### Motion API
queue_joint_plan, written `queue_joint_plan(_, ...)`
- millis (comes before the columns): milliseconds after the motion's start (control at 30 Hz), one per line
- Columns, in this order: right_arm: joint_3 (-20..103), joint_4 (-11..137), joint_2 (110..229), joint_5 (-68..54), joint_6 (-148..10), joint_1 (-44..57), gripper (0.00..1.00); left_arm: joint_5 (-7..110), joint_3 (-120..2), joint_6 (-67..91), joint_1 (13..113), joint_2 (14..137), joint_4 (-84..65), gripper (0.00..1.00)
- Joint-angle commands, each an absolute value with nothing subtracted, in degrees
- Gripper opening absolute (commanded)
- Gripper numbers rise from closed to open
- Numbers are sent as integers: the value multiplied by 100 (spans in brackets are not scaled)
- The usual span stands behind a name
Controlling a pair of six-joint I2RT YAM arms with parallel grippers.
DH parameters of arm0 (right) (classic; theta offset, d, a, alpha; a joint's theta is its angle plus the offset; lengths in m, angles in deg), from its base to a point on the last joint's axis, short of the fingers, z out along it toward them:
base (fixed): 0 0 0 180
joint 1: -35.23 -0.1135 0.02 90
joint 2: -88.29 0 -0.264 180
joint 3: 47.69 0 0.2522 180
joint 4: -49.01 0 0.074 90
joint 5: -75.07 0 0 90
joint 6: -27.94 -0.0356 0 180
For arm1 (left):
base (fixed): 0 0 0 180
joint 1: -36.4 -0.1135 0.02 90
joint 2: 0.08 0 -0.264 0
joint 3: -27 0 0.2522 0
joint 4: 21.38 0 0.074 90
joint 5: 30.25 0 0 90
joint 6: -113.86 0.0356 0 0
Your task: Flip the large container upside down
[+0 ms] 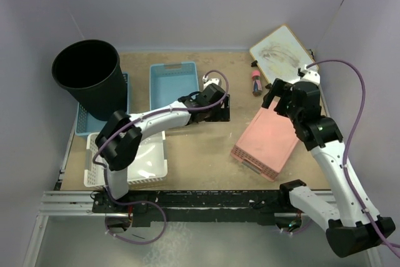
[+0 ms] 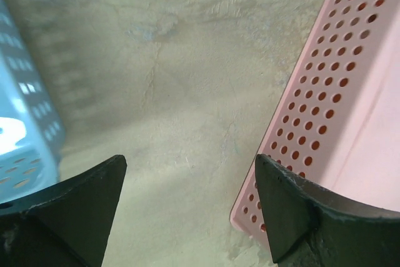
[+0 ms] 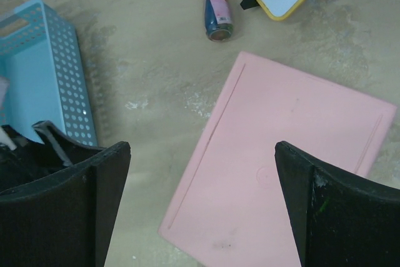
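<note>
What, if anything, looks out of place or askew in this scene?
The pink basket lies upside down, flat base up, at a slant. The black bin stands open end up, seemingly inside a blue basket at the far left. Nothing looks spilled or broken.

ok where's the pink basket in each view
top external: pink basket sits right of centre.
left wrist: right edge, holed side wall showing.
right wrist: lower middle, flat base up.
shared landmark: the blue basket, left of it in all three views.
</note>
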State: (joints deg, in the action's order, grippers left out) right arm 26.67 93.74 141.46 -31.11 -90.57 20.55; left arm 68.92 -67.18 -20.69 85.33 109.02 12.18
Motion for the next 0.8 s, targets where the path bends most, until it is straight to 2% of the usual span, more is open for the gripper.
queue_joint_plan(0,2571,9041,14303,-2548,-9024,2047,100,7467,-6825,-1478,8553,10071,1491,81)
queue_joint_plan(200,2538,8755,15405,-1214,-9163,1936,100,8888,-6929,-1184,8443,9141,2209,83)
queue_joint_plan(267,2719,8790,15890,-1420,-9217,1573,100,9012,-6701,-1268,8198,8863,2265,86)
queue_joint_plan(400,2733,8495,16617,-1466,-9478,1022,100,8359,-6266,-1567,7484,8445,2125,86)
queue_joint_plan(567,2374,8748,17041,-1561,-9828,1037,100,8459,-6160,-1419,7420,8409,1964,86)
queue_joint_plan(700,2227,9445,16949,-2566,-9625,1238,100,8532,-6230,-1231,7428,8772,1913,86)
queue_joint_plan(767,2067,9649,16755,-2780,-9558,1704,100,8568,-6462,-1158,7434,9056,2070,85)
